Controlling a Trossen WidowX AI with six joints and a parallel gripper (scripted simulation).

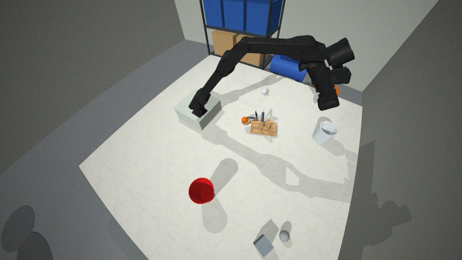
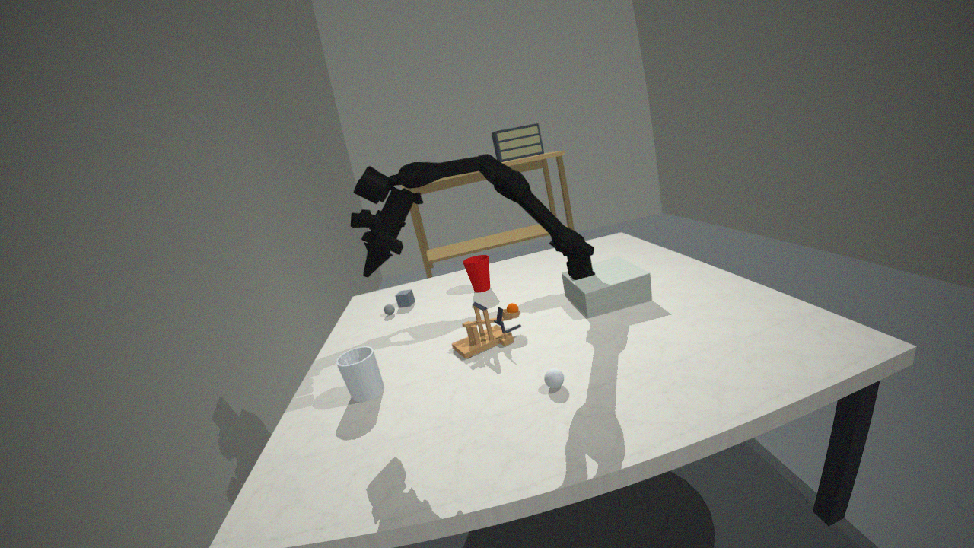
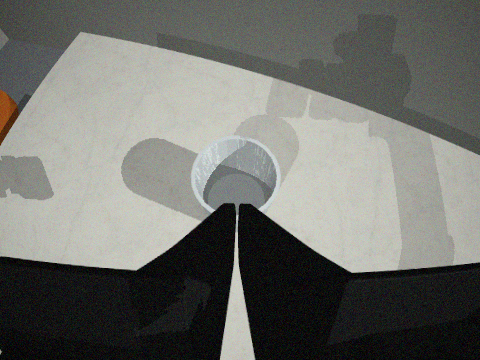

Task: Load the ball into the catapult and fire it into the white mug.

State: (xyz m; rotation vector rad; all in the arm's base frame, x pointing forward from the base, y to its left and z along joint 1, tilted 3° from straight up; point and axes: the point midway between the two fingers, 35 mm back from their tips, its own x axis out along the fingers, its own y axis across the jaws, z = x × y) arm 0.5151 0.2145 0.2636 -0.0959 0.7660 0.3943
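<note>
one red cup [image 1: 197, 191] [image 2: 477, 274]; one white mug [image 1: 323, 134] [image 2: 362, 378] [image 3: 196, 187]; three balls, orange [image 1: 244, 119] [image 2: 513, 308], white [image 1: 264, 91] [image 2: 553, 378], grey [image 1: 284, 235] [image 2: 389, 309]; one catapult [image 1: 264, 128] [image 2: 476, 342]

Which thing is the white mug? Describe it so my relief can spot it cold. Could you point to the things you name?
On the pale table [image 1: 155, 155] [image 2: 688, 381] [image 3: 150, 90], find the wooden catapult [image 1: 263, 128] [image 2: 476, 344]. The white mug [image 1: 323, 133] [image 2: 361, 374] [image 3: 200, 175] stands apart from it, near a table edge. It is open-topped like the red cup [image 1: 201, 190] [image 2: 478, 274], but white.

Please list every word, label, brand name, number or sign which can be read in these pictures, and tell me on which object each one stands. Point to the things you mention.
There are none: no readable text shows in any of the three views.
The white mug [image 1: 319, 137] [image 2: 361, 376] [image 3: 198, 181], the red cup [image 1: 201, 191] [image 2: 479, 274] and the catapult [image 1: 255, 131] [image 2: 471, 347] show no lettering.
The arm [image 1: 274, 46] [image 2: 449, 167] is too dark to tell if small markings are there.
</note>
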